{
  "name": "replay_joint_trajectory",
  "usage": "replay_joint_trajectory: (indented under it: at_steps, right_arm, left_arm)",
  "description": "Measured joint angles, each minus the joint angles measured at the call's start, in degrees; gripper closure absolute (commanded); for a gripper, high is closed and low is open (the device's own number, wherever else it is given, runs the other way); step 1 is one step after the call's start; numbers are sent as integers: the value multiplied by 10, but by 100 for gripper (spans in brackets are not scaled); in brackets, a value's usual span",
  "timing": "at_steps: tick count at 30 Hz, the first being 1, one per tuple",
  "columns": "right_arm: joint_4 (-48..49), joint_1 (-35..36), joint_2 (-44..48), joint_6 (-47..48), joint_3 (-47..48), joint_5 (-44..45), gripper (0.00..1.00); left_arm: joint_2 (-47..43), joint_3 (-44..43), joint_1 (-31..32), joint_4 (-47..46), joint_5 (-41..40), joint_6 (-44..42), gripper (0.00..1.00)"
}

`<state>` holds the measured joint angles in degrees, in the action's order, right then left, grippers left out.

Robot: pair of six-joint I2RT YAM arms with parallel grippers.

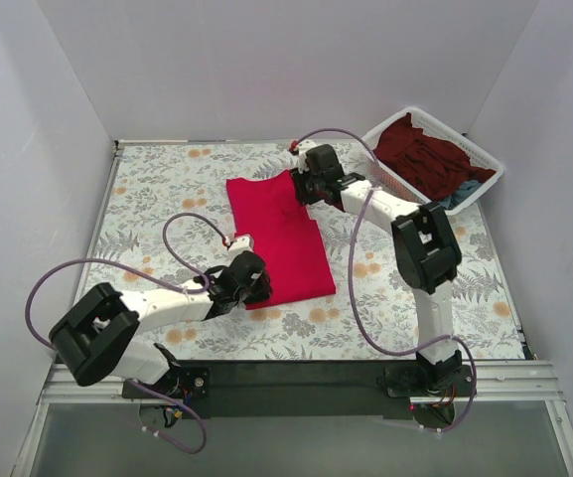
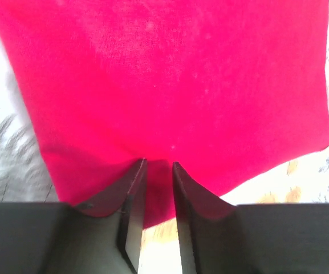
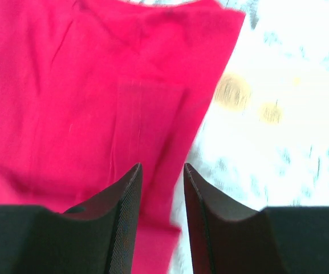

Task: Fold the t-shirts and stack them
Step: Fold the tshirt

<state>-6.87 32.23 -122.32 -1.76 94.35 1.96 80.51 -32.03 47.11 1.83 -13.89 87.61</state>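
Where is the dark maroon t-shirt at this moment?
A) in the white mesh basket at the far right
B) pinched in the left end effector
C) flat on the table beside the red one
A: the dark maroon t-shirt lies heaped inside the white mesh basket; only the red t-shirt is out on the table.

Floral-patterned table (image 1: 167,179), crimson t-shirt (image 1: 281,238) flat at centre, white mesh basket (image 1: 492,171) at far-right corner.
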Motion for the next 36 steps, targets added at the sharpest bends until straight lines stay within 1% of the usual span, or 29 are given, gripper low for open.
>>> replay_joint_trajectory:
  at_steps: [1,2,4,7,10,13,17,19,23,25,27,28,31,32,35,36]
  right_arm:
    - [-5,0,28,-2,-26,-10,58]
    - [-5,0,51,-5,-49,-18,58]
    - [-3,0,113,-16,-109,-45,57]
    - [1,0,201,-41,-191,-101,57]
    - [13,0,261,-66,-264,-160,57]
    - [25,0,274,-87,-310,-209,57]
    - [54,0,273,-115,-371,-266,58]
    - [76,0,272,-131,-401,-295,59]
    - [129,-2,266,-150,-464,-332,59]
    - [155,-6,257,-155,-495,-342,61]
    - [180,-15,245,-162,-518,-364,61]
    - [191,-22,244,-164,-523,-374,61]
    - [211,-31,244,-166,-534,-390,60]
    - [216,-32,244,-167,-536,-395,60]
    - [215,-33,253,-176,-538,-400,55]
    - [214,-33,259,-179,-538,-401,54]
  left_arm:
    - [-16,5,2,14,1,5,68]
    - [-39,7,2,41,-1,10,66]
    - [-73,7,1,66,-7,16,66]
    - [-120,-3,-6,87,-24,15,66]
    - [-126,-25,-31,86,-32,4,72]
    - [-97,-37,-95,54,-17,-9,81]
    - [-20,-50,-163,12,2,-26,89]
    - [30,-67,-178,-4,14,-32,92]
    - [111,-102,-195,-31,32,-34,94]
    - [136,-109,-203,-42,39,-32,95]
    - [140,-113,-210,-50,42,-32,95]
    - [142,-114,-216,-51,44,-32,94]
    - [142,-121,-224,-46,45,-38,81]
    - [140,-122,-224,-45,46,-41,72]
    - [116,-123,-225,-28,50,-52,61]
    - [101,-123,-224,-18,52,-55,54]
